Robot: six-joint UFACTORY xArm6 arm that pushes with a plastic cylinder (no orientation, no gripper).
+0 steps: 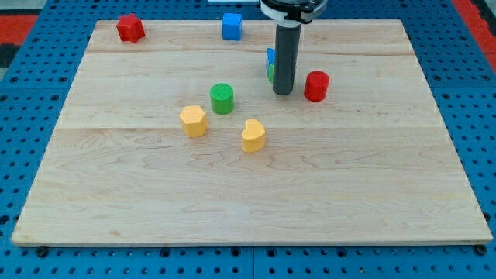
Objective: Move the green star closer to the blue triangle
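My tip (283, 92) rests on the board right of centre, toward the view's top. Just behind the rod, at its left edge, a sliver of a blue block (270, 56) shows above a sliver of a green block (270, 74); the rod hides most of both, so their shapes cannot be made out. They appear to touch each other. My tip stands directly in front of them, at their right side.
A red cylinder (316, 85) stands just right of my tip. A green cylinder (222, 98), a yellow hexagon (193, 121) and a yellow heart (253, 136) sit near the middle. A blue cube (231, 25) and a red star (130, 28) lie by the top edge.
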